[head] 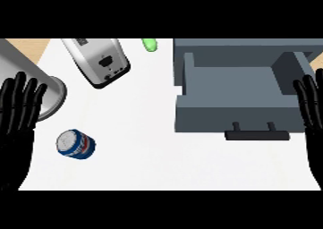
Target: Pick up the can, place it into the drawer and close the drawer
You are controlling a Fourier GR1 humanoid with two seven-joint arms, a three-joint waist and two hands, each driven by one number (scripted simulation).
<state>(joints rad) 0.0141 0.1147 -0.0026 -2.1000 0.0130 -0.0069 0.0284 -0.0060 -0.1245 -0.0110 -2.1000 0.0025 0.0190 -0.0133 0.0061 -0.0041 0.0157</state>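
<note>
White flat counter top (157, 152) carries a blue-and-white metal can (76, 144) standing near its left side, a silver boxy toaster (96, 60) at the back, a small green object (150, 44), and a grey open drawer unit (240, 89) right.

Green object (150, 44) and grey cylinder (18, 71) cut off by upper edge.

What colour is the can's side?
Blue with a red and white band; the can has a silvery top. Head view shows it.

Left robot hand (15, 116) and right robot hand (316, 107) open, fingers up.
</note>
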